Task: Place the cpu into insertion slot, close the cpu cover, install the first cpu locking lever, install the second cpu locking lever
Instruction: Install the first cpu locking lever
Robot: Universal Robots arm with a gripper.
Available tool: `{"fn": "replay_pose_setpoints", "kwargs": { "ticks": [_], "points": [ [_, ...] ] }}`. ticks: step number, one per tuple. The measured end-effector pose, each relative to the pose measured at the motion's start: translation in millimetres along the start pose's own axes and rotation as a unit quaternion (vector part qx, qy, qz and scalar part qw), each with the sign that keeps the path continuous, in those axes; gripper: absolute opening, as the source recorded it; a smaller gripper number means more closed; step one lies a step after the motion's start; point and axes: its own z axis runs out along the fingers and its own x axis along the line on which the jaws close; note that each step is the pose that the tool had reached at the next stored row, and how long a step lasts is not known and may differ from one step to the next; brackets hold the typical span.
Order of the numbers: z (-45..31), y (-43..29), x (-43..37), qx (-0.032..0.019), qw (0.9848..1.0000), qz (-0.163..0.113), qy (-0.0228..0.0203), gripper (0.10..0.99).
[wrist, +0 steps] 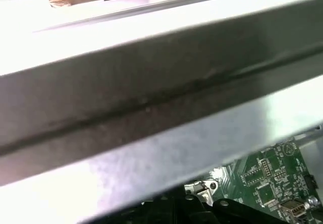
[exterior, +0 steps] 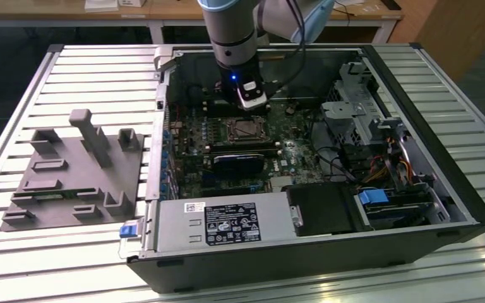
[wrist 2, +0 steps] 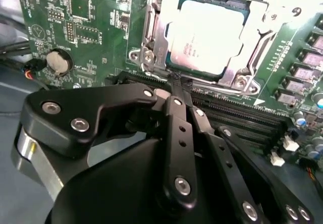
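Note:
The cpu [wrist 2: 207,35], a flat grey-metal square, lies in the insertion slot [wrist 2: 147,30] on the green board. The silvery cpu cover [wrist 2: 265,17] lies down flat around the chip's face. My gripper [wrist 2: 175,85] hangs low over the board, its black fingers [wrist 2: 177,133] drawn together, their tips right at the socket's edge beside the memory slots. Whether a lever wire sits between the tips is hidden. In the exterior view the gripper [exterior: 249,106] hangs just behind the insertion slot [exterior: 242,129] inside the open computer case.
Long black memory slots [wrist 2: 242,115] run beside the socket. A round coin battery [wrist 2: 58,61] sits on the board. The case holds a drive cage [exterior: 356,110] and power supply [exterior: 217,222]. A grey fixture tray [exterior: 74,170] lies at the exterior view's left. A case wall [wrist: 151,98] is close.

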Motion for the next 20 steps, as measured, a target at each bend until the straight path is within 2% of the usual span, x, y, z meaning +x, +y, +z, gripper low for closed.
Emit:
{"fn": "replay_pose_setpoints", "kwargs": {
  "ticks": [5, 9, 12, 17, 20],
  "points": [
    [-8.2, 1.6, -1.3, 0.0002, 1.0, 0.0, 0.0, 0.106],
    [-13.6, 2.7, -2.2, 0.0053, 1.0, -0.001, -0.0018, 0.106],
    [-13.9, 2.7, -2.3, 0.0098, 0.9999, -0.002, -0.0033, 0.106],
    [-13.9, 2.7, -2.2, 0.0127, 0.9999, -0.003, -0.0042, 0.106],
    [-13.7, 2.9, -2.2, 0.02, 0.9998, -0.004, -0.0034, 0.106]
  ]
}}
